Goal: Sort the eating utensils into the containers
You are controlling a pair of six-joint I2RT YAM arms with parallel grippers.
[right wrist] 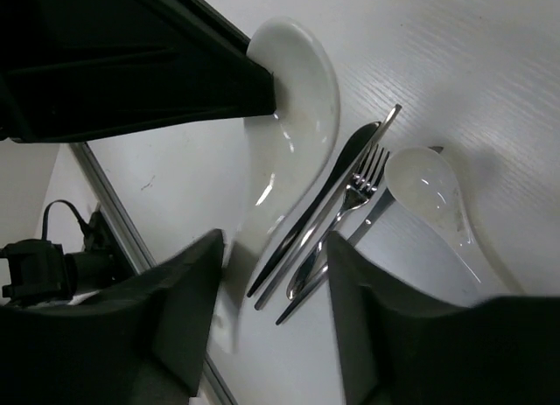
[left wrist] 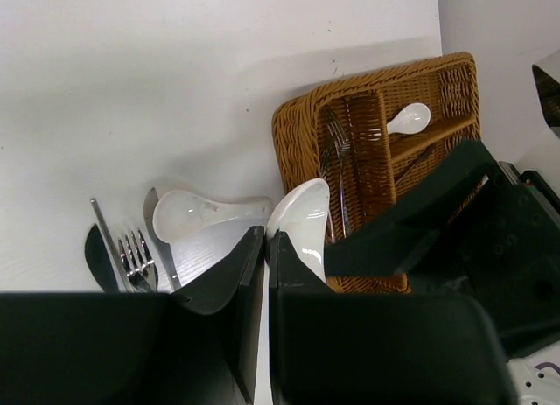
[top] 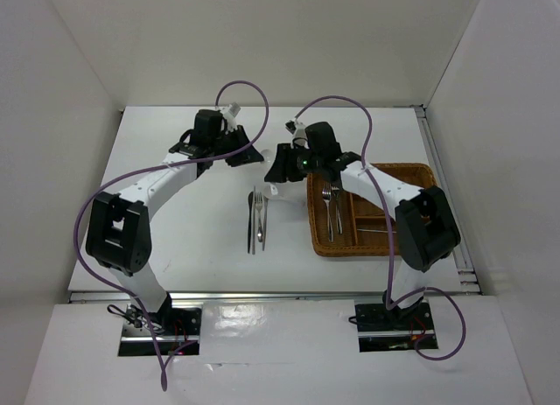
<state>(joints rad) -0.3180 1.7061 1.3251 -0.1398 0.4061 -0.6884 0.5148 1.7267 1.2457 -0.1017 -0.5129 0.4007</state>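
Held soup spoon [right wrist: 293, 99]: white glazed ceramic, glossy, with a deep rounded bowl tapering into a broad curved handle. Clamped at its wide end in the left end effector [left wrist: 267, 239], dark fingers pressed nearly together on it. Carried in the air above the white surface [left wrist: 175, 73], just off the left edge of the wicker tray [left wrist: 297, 134] and over the loose pieces below.

Right end effector [right wrist: 276, 243] with its fingers well apart, set astride the narrow free end of the held soup spoon. Contact with the ceramic not clear from any view.

Flat on the surface beneath, close together:
- a second soup spoon [right wrist: 429, 191] of the same white ceramic, bowl up
- a silver fork [right wrist: 354, 191] with four tines
- a slim knife [right wrist: 337, 173], polished and dark with reflection
- a thin metal rod [right wrist: 391, 118], straight

All three metal pieces smooth, mirror-bright, long and narrow.

Wicker tray of brown woven cane — rectangular, coarse in weave, split by woven dividers. In the long section, silver forks [left wrist: 337, 151] lying lengthwise. In a shorter section, a third soup spoon [left wrist: 411, 118], small and white.
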